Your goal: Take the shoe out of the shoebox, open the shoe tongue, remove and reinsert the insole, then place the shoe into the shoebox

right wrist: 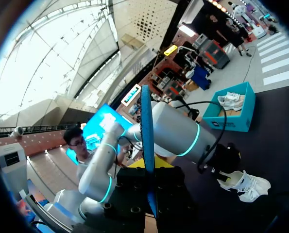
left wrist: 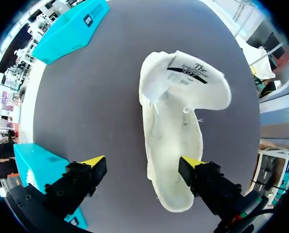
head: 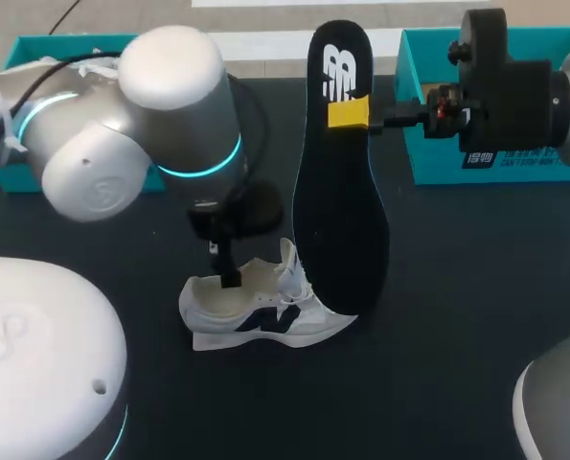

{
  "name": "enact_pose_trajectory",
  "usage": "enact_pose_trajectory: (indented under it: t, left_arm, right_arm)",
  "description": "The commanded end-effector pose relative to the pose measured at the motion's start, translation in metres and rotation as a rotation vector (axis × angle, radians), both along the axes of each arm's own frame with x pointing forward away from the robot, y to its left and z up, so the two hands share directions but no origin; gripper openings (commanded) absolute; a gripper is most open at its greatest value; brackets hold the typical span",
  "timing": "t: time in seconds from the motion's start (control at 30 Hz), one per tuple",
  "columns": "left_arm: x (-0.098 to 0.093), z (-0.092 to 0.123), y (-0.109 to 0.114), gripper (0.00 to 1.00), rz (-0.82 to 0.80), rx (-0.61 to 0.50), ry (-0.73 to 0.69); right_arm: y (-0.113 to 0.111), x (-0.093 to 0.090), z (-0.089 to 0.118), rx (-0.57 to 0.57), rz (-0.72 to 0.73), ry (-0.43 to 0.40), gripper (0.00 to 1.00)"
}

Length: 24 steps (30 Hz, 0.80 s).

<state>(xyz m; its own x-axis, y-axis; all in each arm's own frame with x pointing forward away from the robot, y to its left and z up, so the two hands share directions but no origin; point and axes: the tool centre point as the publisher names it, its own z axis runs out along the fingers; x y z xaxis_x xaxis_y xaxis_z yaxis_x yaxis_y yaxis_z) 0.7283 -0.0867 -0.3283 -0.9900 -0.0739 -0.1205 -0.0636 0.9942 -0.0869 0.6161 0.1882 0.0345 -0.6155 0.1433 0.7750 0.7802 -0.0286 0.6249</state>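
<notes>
**Head view.** The left arm [head: 170, 105] enters from the left and bends steeply down over the middle of the counter [head: 457, 287]. The left claw [head: 225, 270] points straight down at the heel opening of the shoe [head: 265, 311]. The white shoe rests on its sole at mid-counter, toe to the right. The right arm [head: 514, 91] enters from the far right and lies roughly level. The right claw [head: 350, 113] is clamped on the upper part of the black insole [head: 342, 220], which stands upright and is held clear above the counter. The insole's lower end overlaps the shoe's forefoot in this view (contact cannot be determined). The left shoebox [head: 45, 46] sits at the far left and the right shoebox [head: 476, 163] at the far right.

**Left wrist view.** The claw's fingers stand wide apart. One yellow tip [left wrist: 190, 162] is over the heel end of the shoe [left wrist: 176, 131]. The other tip [left wrist: 93, 161] is out over bare counter, well off the shoe. The tongue [left wrist: 197, 77] is folded forward and the shoe's inside is exposed.

**Right wrist view.** The insole [right wrist: 146, 126] is seen edge-on, gripped between the claw's fingers. The shoe [right wrist: 244, 184] lies on the counter beyond the claw. Behind it, a teal shoebox [right wrist: 231, 119] holds a second white shoe [right wrist: 230, 100].
</notes>
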Motion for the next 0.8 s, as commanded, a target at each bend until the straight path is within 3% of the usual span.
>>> enact_pose_trajectory:
  t: [0.03, 0.07, 0.17, 0.5, 0.8]
  left_arm:
    - [0.008, -0.028, -0.011, 0.89, 0.009, -0.001, 0.012]
    - [0.009, -0.032, -0.012, 0.85, 0.011, -0.002, 0.026]
    - [0.009, -0.038, -0.016, 0.91, 0.016, 0.002, 0.031]
    - [0.005, -0.060, -0.027, 0.47, 0.039, -0.027, 0.080]
    - [-0.001, -0.063, -0.036, 0.35, 0.043, -0.035, 0.112]
  right_arm:
    - [0.003, 0.001, 0.001, -0.003, 0.000, 0.002, 0.00]
    - [0.003, 0.001, 0.001, -0.003, 0.000, 0.002, 0.00]
    - [0.003, 0.001, 0.001, -0.003, 0.000, 0.002, 0.00]
    - [0.003, 0.001, 0.001, -0.003, 0.000, 0.002, 0.00]
    - [0.003, 0.001, 0.001, -0.003, 0.000, 0.002, 0.00]
